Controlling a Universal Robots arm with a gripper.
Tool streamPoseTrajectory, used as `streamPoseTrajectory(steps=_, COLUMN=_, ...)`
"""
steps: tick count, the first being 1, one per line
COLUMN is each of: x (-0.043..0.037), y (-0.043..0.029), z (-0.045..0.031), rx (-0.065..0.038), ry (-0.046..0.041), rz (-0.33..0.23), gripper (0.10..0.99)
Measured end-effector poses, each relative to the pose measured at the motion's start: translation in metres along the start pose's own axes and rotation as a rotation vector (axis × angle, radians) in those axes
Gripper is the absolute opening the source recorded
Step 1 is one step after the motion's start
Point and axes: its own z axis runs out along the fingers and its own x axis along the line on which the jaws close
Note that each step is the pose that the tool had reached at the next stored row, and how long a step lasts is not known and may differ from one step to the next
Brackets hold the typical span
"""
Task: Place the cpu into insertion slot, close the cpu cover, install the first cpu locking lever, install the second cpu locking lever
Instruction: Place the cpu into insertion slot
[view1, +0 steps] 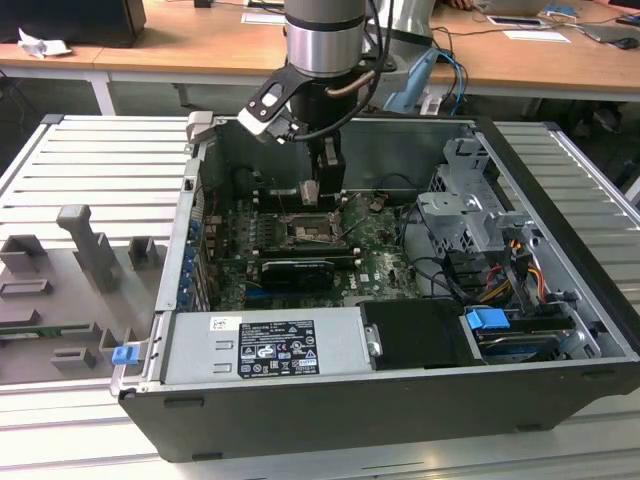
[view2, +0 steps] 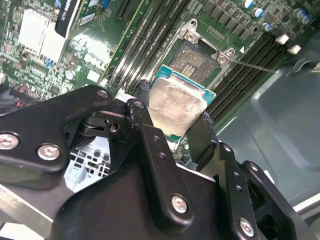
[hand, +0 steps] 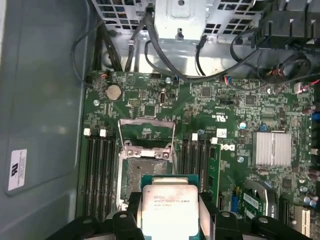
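Cpu (view2: 177, 107) pinched by two opposite edges in pincer (view2: 174, 114). Pincer closed down to chip width, nothing else gripped. Edge grip probably chosen to keep fingers off the underside contacts and leave the bottom free for seating.

Metal face up, roughly level as far as can be judged. Hovering above insertion slot (hand: 145, 172), not yet in. In first wrist view, overlapping the slot's near edge rather than centred on it.

Cpu cover (hand: 145, 150) swung up and back at the slot's far side, socket exposed as needed for a drop-in. Cover not yet closed.

Memory slots (hand: 100, 170) flanking the socket on both sides, so little side room, hence a top-down approach.

All on green board (hand: 225, 100) inside case (view1: 400, 400), open side up on slatted bench (view1: 90, 160), giving arm (view1: 325, 40) access from above.
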Motion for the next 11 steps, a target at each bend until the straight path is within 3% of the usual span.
streamPoseTrajectory(steps=11, x=0.0022, y=-0.0021, z=0.0197, rx=0.0, ry=0.0072, rz=-0.017, gripper=0.537)
